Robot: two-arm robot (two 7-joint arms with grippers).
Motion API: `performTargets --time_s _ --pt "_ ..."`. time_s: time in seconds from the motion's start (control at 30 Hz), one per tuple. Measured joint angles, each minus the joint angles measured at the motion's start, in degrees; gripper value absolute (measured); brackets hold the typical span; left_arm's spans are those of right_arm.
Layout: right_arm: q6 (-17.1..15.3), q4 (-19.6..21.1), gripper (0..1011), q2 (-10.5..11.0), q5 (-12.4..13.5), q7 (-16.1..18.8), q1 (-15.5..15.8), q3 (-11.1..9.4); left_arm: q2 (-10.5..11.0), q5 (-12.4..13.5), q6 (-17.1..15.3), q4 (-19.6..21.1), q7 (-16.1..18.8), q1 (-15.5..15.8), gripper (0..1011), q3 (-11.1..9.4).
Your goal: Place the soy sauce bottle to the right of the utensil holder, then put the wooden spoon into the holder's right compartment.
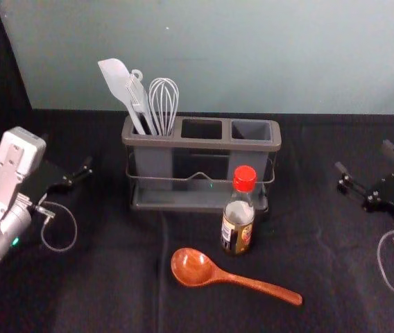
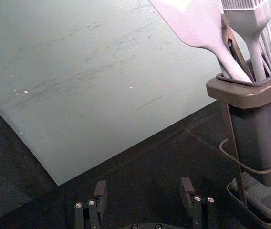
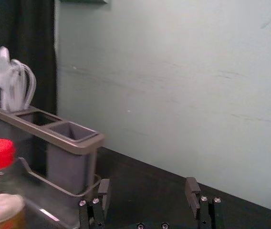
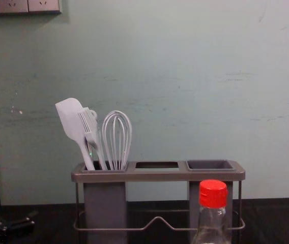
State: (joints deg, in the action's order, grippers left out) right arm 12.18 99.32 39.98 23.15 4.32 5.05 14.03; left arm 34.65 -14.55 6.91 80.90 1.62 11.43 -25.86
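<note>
With the utensil holder [image 1: 202, 141] as clock centre and 12 o'clock away from the robot, we record the following. The soy sauce bottle [image 1: 238, 220] stands upright on the dark surface [image 1: 100, 291] at 5 o'clock, near the holder. The wooden spoon [image 1: 235, 277] lies flat at 6 o'clock from the bottle, its bowl near the bottle's 8 o'clock side, its handle pointing between 3 and 4 o'clock. The holder's 9 o'clock compartment bears a spatula [image 4: 70, 119], a brush [image 4: 89, 127] and a whisk [image 4: 117, 137]. We find the left gripper [image 1: 66, 154] at 9 o'clock, fingers spread, and the right gripper [image 1: 363, 157] at 3 o'clock, fingers likewise spread, both well apart from the spoon.
</note>
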Motion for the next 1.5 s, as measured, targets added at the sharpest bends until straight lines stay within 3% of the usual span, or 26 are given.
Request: performTargets --time_s 0.23,0.37,0.67,1.2,1.5 --pt "1.62 3.22 1004 1.89 5.19 4.96 4.72 -2.9 0.0 0.0 0.0 0.0 0.0 0.0 1005 0.0" --pt "2.39 3.98 1004 3.32 8.15 9.76 6.44 -3.84 0.0 0.0 0.0 0.0 0.0 0.0 1005 0.0" --pt "2.73 2.71 1004 4.77 12.55 19.93 6.0 -3.38 0.0 0.01 0.0 0.0 0.0 0.0 1005 0.0" --pt "0.1 -1.17 1004 2.77 14.93 30.61 1.19 -0.64 0.0 0.0 0.0 0.0 0.0 0.0 1005 0.0" --pt "-2.06 -2.59 1004 1.14 14.27 33.19 -1.72 0.92 0.0 0.0 0.0 0.0 0.0 0.0 1005 0.0"
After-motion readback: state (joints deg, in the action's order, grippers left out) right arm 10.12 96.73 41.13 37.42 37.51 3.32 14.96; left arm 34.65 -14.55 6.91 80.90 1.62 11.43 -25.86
